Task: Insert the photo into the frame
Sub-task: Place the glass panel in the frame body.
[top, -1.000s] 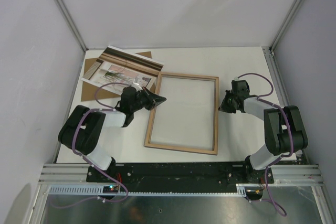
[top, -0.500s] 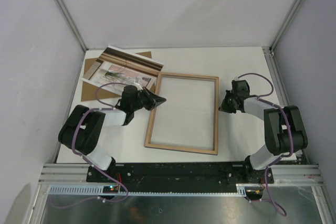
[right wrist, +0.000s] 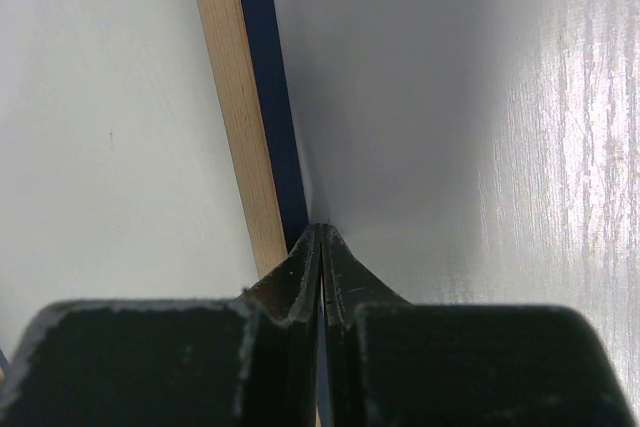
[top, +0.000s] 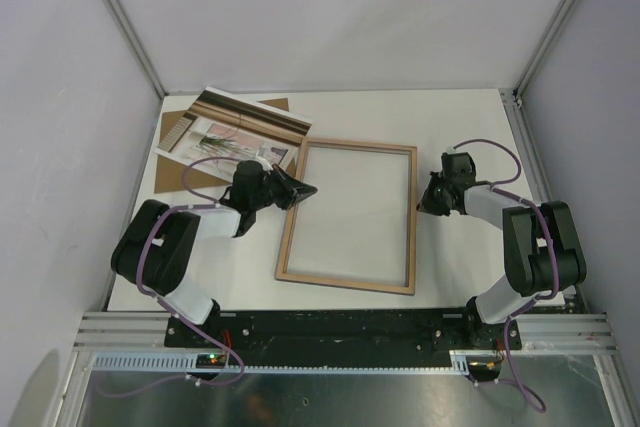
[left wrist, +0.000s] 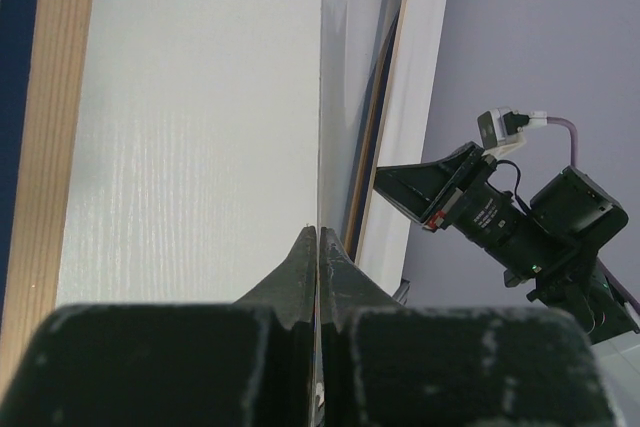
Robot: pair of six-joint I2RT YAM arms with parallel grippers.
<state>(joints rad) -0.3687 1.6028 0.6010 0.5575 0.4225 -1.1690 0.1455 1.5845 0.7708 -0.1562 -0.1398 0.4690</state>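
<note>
The frame (top: 345, 283) lies flat mid-table with its light wood back up. The photo (top: 236, 129) rests at the back left, partly on a brown board (top: 177, 177). My left gripper (top: 308, 189) is shut, its tips just inside the frame's left rail. In the left wrist view the shut tips (left wrist: 318, 231) sit above the white surface inside the frame (left wrist: 55, 147). My right gripper (top: 421, 205) is shut just outside the right rail. In the right wrist view its tips (right wrist: 319, 227) meet the navy edge of the frame (right wrist: 235, 97). Whether either pair of jaws pinches anything thin is unclear.
Grey enclosure walls stand close on the left, right and back. The black mounting rail (top: 340, 327) runs along the near edge. The right arm (left wrist: 500, 212) shows across the frame in the left wrist view.
</note>
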